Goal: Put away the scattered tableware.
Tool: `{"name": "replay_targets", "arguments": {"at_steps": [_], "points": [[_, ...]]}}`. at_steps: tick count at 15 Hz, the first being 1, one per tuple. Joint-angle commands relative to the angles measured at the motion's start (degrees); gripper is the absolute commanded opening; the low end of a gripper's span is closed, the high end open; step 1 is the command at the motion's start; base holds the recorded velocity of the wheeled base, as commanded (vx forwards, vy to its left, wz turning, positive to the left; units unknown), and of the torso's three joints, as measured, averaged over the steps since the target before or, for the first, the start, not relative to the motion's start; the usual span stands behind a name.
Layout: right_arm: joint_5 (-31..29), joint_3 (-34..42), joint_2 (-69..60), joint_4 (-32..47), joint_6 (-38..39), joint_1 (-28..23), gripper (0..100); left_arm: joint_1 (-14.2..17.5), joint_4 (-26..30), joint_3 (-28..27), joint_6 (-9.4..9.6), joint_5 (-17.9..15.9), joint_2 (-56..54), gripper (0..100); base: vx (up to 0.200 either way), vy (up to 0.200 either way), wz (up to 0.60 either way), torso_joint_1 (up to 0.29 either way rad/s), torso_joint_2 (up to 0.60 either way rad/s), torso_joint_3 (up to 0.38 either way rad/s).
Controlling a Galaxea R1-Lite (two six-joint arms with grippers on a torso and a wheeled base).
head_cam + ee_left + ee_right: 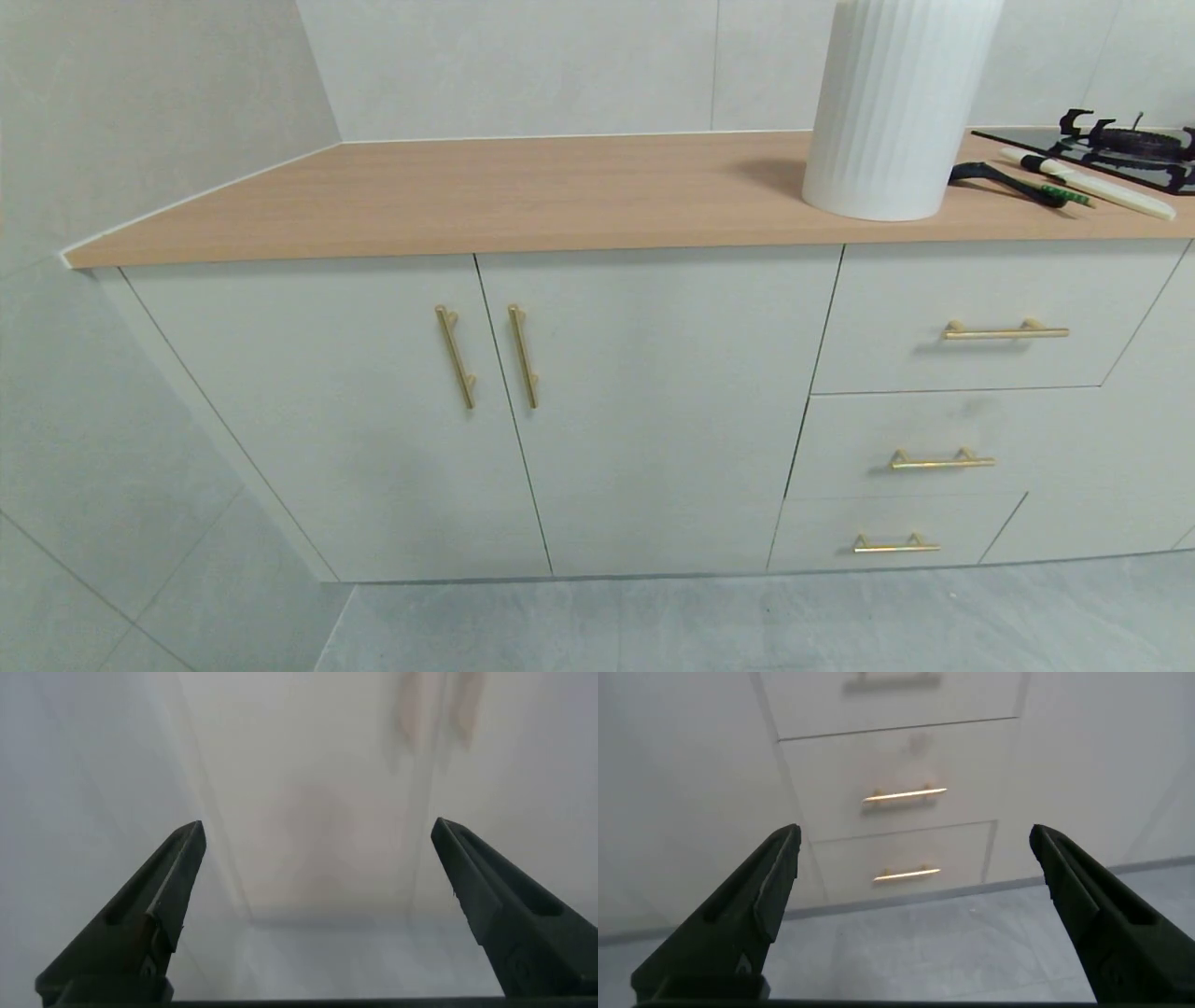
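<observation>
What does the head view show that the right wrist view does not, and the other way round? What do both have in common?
Head view alone: the counter, a white ribbed cylinder on it, utensils and a stove beside that, and two upright door handles. Right wrist view alone: the right gripper, open, holding nothing. Both: the drawers and the grey floor.
</observation>
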Motion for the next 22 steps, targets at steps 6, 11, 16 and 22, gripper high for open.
{"name": "replay_targets", "arguments": {"at_steps": [6,11,16,22], "points": [[6.7,0.2,0.3,2.2,-3.3,-0.1,100,0.0,2.5,0.8,-5.85,-4.9,0.1,100,0.0,0.0,0.0,0.0,0.0,0.0],[6.6,0.3,3.2,2.3,-3.2,1.0,100,0.0,2.5,0.8,-5.76,-4.8,0.0,100,0.0,0.0,0.0,0.0,0.0,0.0],[8.0,0.3,0.2,2.3,-3.5,0.3,100,0.0,2.5,0.8,-5.94,-4.8,0.1,100,0.0,0.0,0.0,0.0,0.0,0.0],[8.1,0.3,0.2,2.3,-3.3,0.3,100,0.0,2.5,0.8,-6.03,-4.8,0.1,100,0.0,-0.067,0.0,-0.002,0.0,0.0]]}}
